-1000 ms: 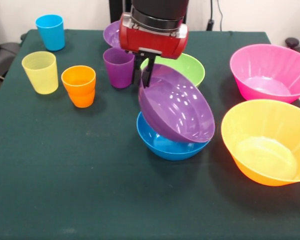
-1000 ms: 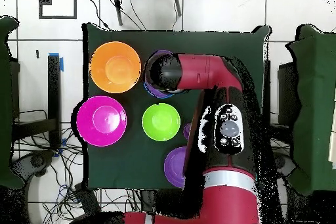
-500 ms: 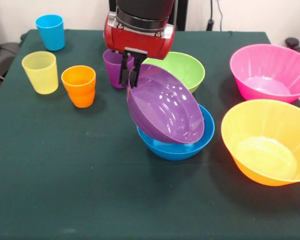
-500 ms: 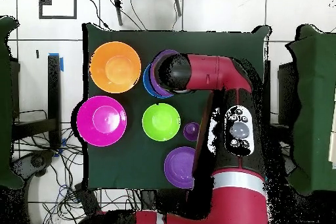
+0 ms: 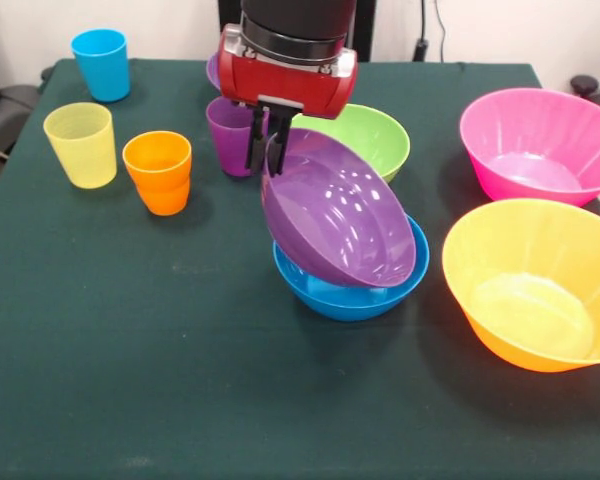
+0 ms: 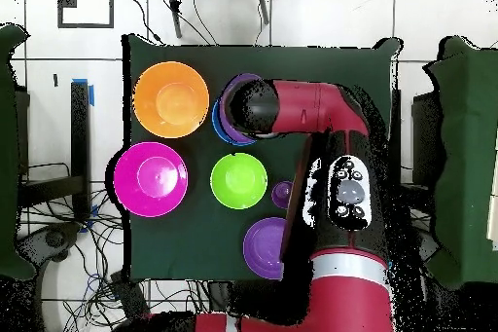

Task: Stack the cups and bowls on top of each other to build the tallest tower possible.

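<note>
My gripper (image 5: 263, 150) is shut on the far rim of a purple bowl (image 5: 340, 222). That bowl hangs steeply tilted, its lower side in the air above the blue bowl (image 5: 352, 288) at the table's middle. The purple cup (image 5: 230, 132) stands just behind my fingers. The orange cup (image 5: 158, 172), yellow cup (image 5: 80, 144) and blue cup (image 5: 100, 63) stand at the left. A second purple bowl (image 6: 263, 247) lies near the robot's base. The green bowl (image 5: 372, 138), pink bowl (image 5: 540, 145) and orange bowl (image 5: 535, 285) stand to the right.
In the overhead view my arm covers the held bowl (image 6: 233, 102) and most of the cups. The orange bowl (image 6: 170, 99), pink bowl (image 6: 150, 178) and green bowl (image 6: 238, 180) show there. The table's dark green cloth (image 5: 130, 380) lies bare at the front.
My gripper first swung left with the purple bowl, then came back slightly right. The bowl stays tilted above the blue bowl. Nothing else moved.
</note>
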Controlling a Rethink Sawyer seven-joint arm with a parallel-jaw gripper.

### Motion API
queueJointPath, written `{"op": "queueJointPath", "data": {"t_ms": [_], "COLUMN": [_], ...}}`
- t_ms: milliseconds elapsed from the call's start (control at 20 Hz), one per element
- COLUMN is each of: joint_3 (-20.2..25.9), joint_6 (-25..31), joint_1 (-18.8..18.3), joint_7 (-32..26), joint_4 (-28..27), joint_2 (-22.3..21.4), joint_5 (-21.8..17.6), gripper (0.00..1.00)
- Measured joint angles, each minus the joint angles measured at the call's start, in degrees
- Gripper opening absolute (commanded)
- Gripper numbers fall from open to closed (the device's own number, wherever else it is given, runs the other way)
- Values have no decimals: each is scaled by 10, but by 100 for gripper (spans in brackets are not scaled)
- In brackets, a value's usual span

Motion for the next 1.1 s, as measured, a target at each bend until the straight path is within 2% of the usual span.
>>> {"op": "queueJointPath", "data": {"t_ms": [550, 1100], "joint_3": [-2, -2], "joint_6": [0, 0], "joint_1": [24, 26], "joint_7": [0, 0], "joint_4": [0, 1], "joint_2": [0, -1], "joint_5": [0, 1], "gripper": [0, 0]}}
